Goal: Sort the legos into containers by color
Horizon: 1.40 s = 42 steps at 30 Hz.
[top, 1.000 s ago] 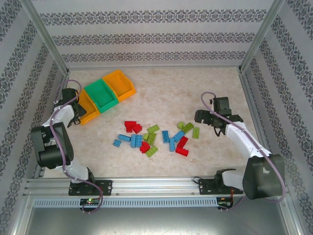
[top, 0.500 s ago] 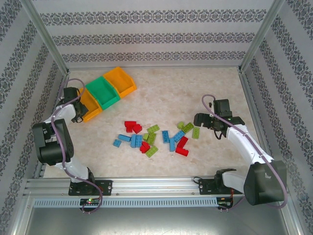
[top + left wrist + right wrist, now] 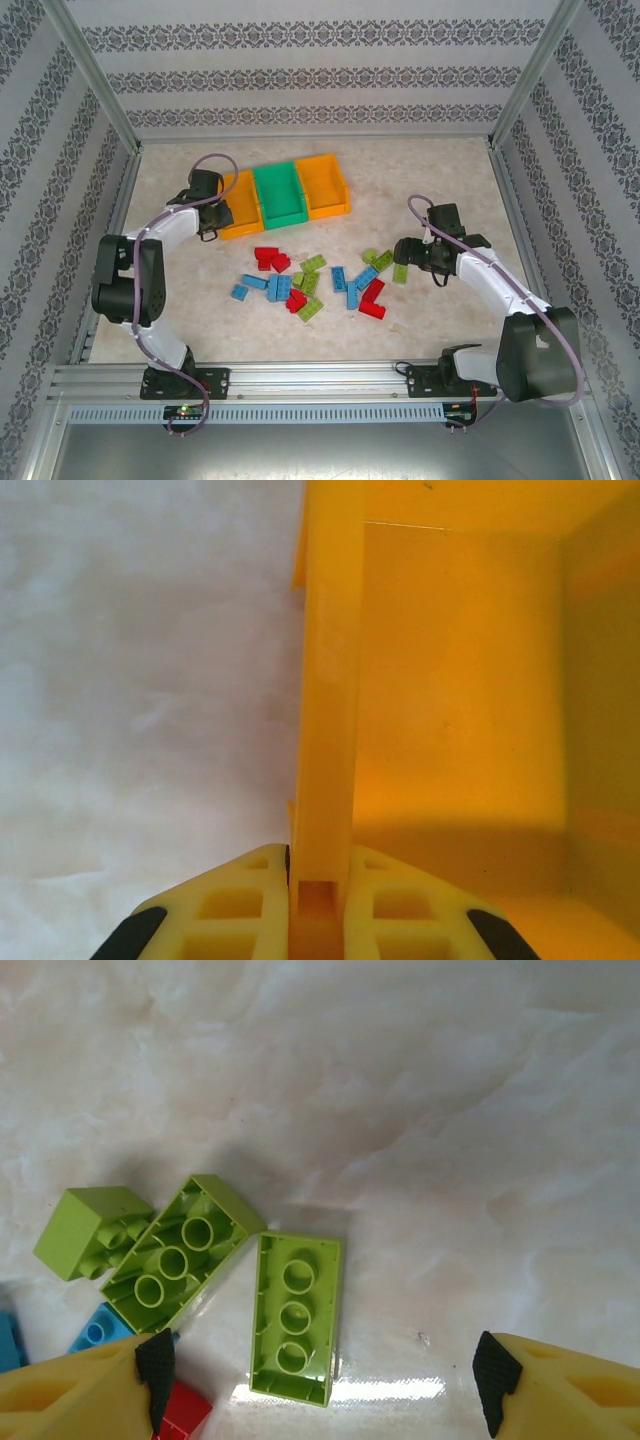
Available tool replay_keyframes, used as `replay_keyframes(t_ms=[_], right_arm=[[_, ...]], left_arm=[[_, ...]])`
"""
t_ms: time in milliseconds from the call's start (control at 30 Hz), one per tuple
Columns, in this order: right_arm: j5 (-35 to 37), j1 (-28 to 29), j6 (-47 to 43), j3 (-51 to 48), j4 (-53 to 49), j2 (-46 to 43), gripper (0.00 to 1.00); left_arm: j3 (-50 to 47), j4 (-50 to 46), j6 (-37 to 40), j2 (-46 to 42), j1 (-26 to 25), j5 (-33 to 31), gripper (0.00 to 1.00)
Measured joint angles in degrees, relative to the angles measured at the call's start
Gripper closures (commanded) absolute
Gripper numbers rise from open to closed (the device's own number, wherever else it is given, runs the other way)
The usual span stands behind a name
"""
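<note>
Marbled tabletop (image 3: pixel 420 180), from above: containers (image 3: pixel 285 195) are set at eleven o'clock, legos (image 3: pixel 310 280) scattered centrally. Left wrist: left gripper (image 3: pixel 320 905) is clenched on an orange bin wall (image 3: pixel 325 680). Right wrist: right gripper (image 3: pixel 322 1375) is spread open, lime brick (image 3: pixel 295 1315) at six o'clock.

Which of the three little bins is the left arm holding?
The orange bin at the row's left end: the left fingers pinch its outer wall. The green bin and the other orange bin go untouched.

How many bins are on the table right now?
3, joined in a row at the table's far side: left orange bin, its wall clamped by the left gripper; green bin in the middle; right orange bin.
</note>
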Motion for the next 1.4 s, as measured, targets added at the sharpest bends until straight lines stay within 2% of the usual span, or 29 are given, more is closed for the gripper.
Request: replay_keyframes(t_ms=[400, 1067, 1267, 1400], right_arm=[[0.4, 4.8, 2.6, -0.1, -1.1, 2.8, 0.24], [2.7, 5.5, 6.7, -0.9, 0.2, 9.7, 0.30], [3.8, 5.8, 7.2, -0.3, 0.4, 12.7, 0.34], [5.4, 6.6, 7.2, 0.8, -0.9, 13.9, 0.39]], left_arm=[[3.2, 0.0, 0.4, 2.7, -7.0, -0.2, 0.90], [3.1, 0.3, 0.4, 2.7, -12.4, 0.0, 0.87], [2.5, 1.1, 0.2, 2.6, -12.9, -0.1, 0.83], [1.9, 1.7, -0.5, 2.4, -12.9, -0.2, 0.77]])
